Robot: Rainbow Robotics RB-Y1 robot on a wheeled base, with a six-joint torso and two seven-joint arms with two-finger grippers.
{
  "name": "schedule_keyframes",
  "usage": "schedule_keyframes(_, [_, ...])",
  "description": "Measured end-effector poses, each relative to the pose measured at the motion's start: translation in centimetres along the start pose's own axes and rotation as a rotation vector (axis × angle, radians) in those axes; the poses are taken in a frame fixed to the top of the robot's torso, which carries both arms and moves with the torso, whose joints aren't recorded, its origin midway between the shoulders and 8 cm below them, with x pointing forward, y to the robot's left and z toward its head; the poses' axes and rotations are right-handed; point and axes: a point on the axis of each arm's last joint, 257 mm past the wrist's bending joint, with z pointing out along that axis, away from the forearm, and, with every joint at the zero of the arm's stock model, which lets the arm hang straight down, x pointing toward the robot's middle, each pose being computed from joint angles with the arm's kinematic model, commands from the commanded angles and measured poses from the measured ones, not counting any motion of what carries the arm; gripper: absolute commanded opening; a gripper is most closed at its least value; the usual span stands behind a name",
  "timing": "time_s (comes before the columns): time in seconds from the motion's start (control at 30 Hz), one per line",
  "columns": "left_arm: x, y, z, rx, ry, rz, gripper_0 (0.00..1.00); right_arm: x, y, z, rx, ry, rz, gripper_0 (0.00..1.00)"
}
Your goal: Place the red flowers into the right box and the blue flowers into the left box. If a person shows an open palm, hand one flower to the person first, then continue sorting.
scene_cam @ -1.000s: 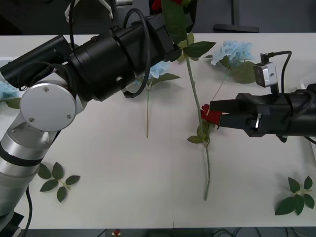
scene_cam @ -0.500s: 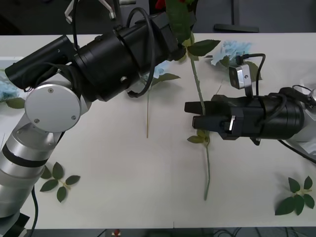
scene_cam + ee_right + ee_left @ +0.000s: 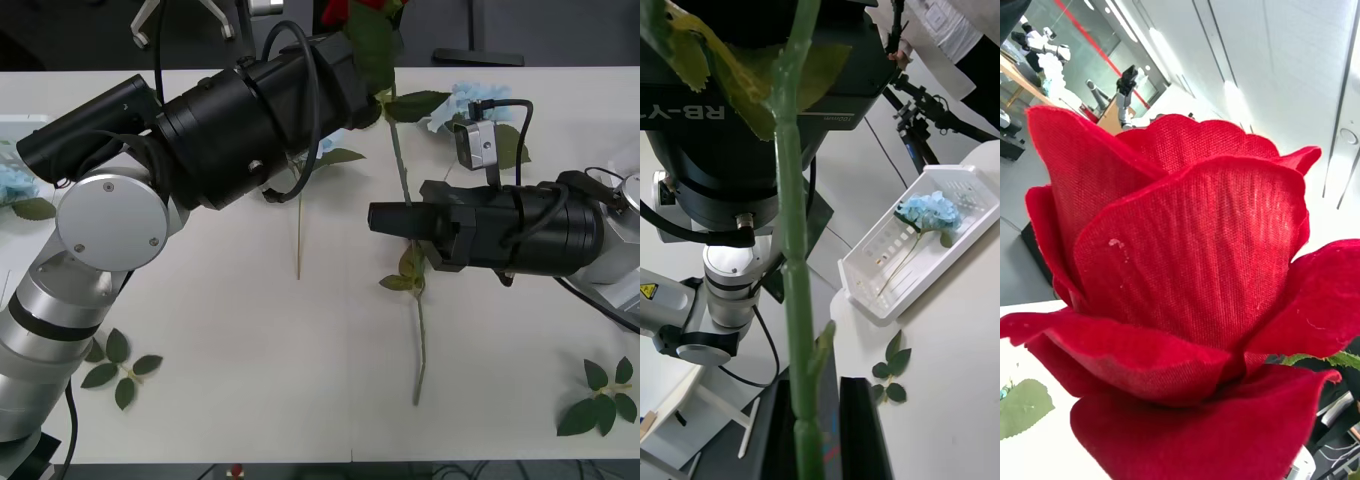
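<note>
My left gripper point(image 3: 362, 72) is raised over the back of the table, shut on a red flower; its bloom point(image 3: 1187, 300) looms close in the left wrist view. The green stem point(image 3: 398, 160) hangs down into my right gripper point(image 3: 376, 217), whose black fingers point(image 3: 857, 427) are shut around it. A second red flower lies on the table with its stem point(image 3: 419, 340) showing and its bloom hidden under the right gripper. Blue flowers lie at the back point(image 3: 478, 103) and behind my left arm point(image 3: 322, 146). Another blue flower point(image 3: 929, 214) rests in the left box point(image 3: 865, 296). The right box is hidden.
Loose leaf sprigs lie near the front left point(image 3: 115, 365) and front right point(image 3: 602, 397) of the white table point(image 3: 250, 380). A thin bare stem point(image 3: 299, 235) lies at the centre. A person point(image 3: 970, 37) stands in the room beyond, away from the table.
My right gripper has slid left off the table rose's bloom and closed on the hanging stem. My left arm has shifted the held rose slightly right.
</note>
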Motion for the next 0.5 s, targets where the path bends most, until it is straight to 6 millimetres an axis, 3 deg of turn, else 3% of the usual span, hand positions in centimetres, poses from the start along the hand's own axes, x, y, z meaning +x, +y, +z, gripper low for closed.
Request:
schedule_keyframes(0.2, [0.02,0.03,0.0,-0.001,0.0,0.0,0.0,0.23,-0.12,0.01,0.005,0.009,-0.007,0.0])
schedule_keyframes(0.23, [0.03,0.06,0.0,-0.001,0.001,-0.001,0.05,0.24,-0.11,0.02,0.005,0.01,-0.008,0.0])
schedule_keyframes(0.27, [0.04,0.09,0.0,-0.002,0.001,-0.001,0.24,0.23,-0.08,0.03,0.004,0.01,-0.008,0.0])
schedule_keyframes(0.33, [0.04,0.1,0.0,-0.002,0.001,-0.001,0.77,0.24,-0.07,0.04,0.004,0.01,-0.008,0.0])
schedule_keyframes(0.4, [0.04,0.1,0.0,-0.002,0.001,-0.001,0.99,0.24,-0.07,0.04,0.004,0.01,-0.008,0.0])
schedule_keyframes(0.5, [0.04,0.1,0.0,-0.002,0.001,-0.001,1.0,0.24,-0.07,0.04,0.004,0.01,-0.008,0.0])
